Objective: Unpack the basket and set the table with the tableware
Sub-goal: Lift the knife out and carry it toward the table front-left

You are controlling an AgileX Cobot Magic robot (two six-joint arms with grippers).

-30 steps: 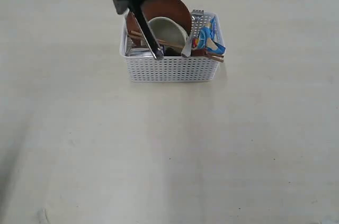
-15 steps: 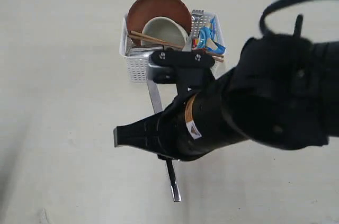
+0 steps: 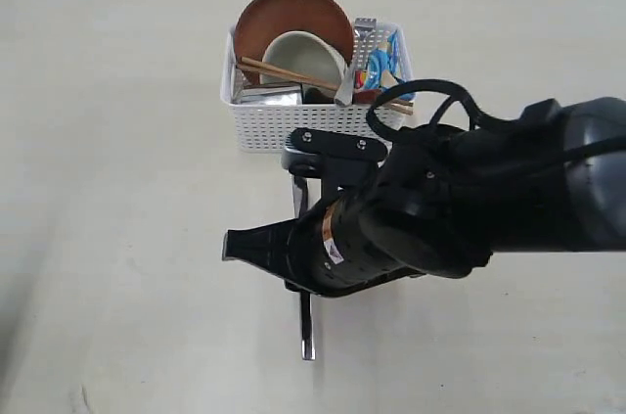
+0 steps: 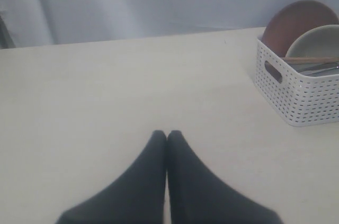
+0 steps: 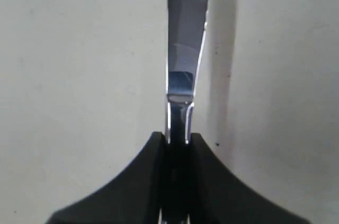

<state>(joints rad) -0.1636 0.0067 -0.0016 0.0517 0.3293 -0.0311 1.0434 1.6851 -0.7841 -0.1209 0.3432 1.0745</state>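
Cream table (image 3: pixel 117 238), grey backdrop (image 4: pixel 159 1), gripped knife (image 5: pixel 183 49)

table (image 3: pixel 117 238): pale cream | on it: basket (image 3: pixel 318 130) (white, perforated walls)

Open table (image 3: pixel 117 189) left of basket (image 3: pixel 264 130), front side blocked — right arm (image 3: pixel 489 208), knife (image 3: pixel 307 334)

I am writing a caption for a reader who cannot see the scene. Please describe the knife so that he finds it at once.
Find the white basket on the pale table; a black arm reaches in front of it. The knife is the long shiny steel strip shut in the right gripper there, the only piece of cutlery outside the basket.
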